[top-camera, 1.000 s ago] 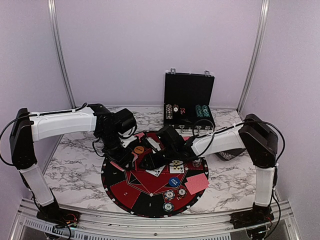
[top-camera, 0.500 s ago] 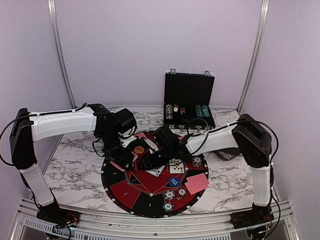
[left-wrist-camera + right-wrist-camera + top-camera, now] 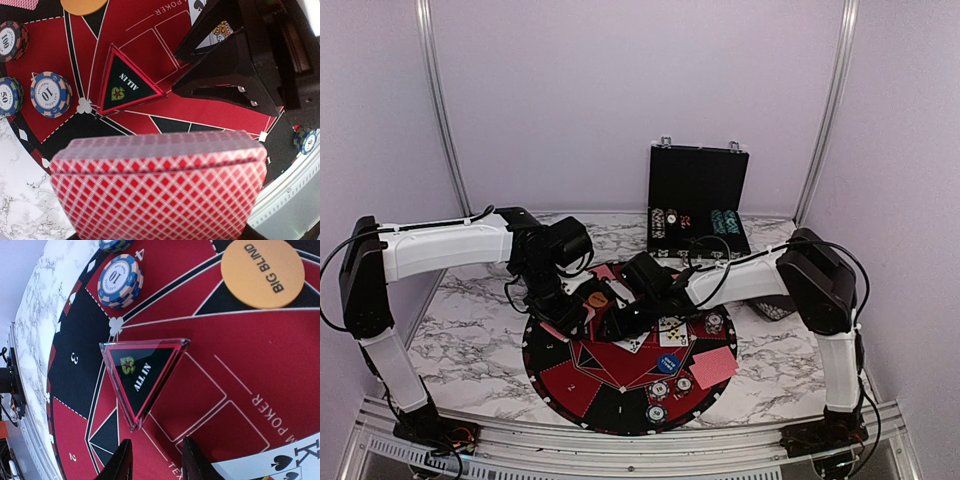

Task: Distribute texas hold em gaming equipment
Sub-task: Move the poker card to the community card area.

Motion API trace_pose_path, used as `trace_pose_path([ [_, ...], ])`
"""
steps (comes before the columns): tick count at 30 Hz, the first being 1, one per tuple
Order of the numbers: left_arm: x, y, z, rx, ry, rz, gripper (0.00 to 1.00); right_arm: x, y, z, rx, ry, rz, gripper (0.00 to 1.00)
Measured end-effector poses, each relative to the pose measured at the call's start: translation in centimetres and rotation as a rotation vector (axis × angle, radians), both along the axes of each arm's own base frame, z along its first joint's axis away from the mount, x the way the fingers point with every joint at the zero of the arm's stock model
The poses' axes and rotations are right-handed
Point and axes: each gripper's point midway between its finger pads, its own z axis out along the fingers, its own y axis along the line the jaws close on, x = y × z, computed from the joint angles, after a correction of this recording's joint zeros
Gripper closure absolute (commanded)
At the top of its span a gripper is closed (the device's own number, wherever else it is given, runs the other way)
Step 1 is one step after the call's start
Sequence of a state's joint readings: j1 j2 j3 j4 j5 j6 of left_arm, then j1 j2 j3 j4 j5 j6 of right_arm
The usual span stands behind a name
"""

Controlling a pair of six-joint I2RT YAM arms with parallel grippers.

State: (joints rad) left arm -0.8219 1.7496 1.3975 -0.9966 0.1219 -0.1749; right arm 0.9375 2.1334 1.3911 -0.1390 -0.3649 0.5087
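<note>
Red-backed playing cards [image 3: 157,195] sit as a thick deck clamped in the left fingers [image 3: 563,320], held over the left part of the round mat [image 3: 570,385]. The mat lies toward the near edge of the desk [image 3: 470,330]. In the left wrist view the deck fills the bottom of the picture and hides the fingers that hold it.

The right fingers [image 3: 124,462] reach in from the right side of the desk, low over the middle of the mat. They stand apart with only mat showing between them, so they grip nothing. A clear triangular all-in marker [image 3: 142,372] lies flat on the mat just ahead of them. Its narrow tip points toward the gap and comes close to one fingertip; whether it touches cannot be told.

Past the marker, on the mat, lie an orange big-blind disc [image 3: 262,272] and a short stack of striped chips marked 10 [image 3: 120,281]. In the left wrist view, a chip marked 100 [image 3: 10,40] and a chip marked 50 [image 3: 9,95] lie near that stack, by the mat's rim.

From above, a blue disc [image 3: 668,364] and a few loose chips [image 3: 660,390] rest on the near part of the mat. A small pile of red-backed cards [image 3: 713,367] lies on its right part, and face-up cards [image 3: 672,330] lie near its middle. An open black case [image 3: 700,190] stands at the far edge of the desk, with rows of chips [image 3: 725,222] in its tray.
</note>
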Motion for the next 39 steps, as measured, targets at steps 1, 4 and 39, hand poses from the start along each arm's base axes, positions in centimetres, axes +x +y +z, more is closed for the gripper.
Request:
trace_pose_path([
  [1,0.0,0.0,0.0,0.0,0.0,0.0,0.51,0.0,0.0,0.0,0.0,0.0,0.0,0.67],
  [4,0.0,0.0,0.0,0.0,0.0,0.0,0.51,-0.1,-0.4,0.0,-0.006,-0.002,-0.005,0.67],
  [39,0.0,0.0,0.0,-0.001,0.0,0.001,0.51,1.7,-3.7,0.0,-0.023,0.038,-0.11,0.67],
])
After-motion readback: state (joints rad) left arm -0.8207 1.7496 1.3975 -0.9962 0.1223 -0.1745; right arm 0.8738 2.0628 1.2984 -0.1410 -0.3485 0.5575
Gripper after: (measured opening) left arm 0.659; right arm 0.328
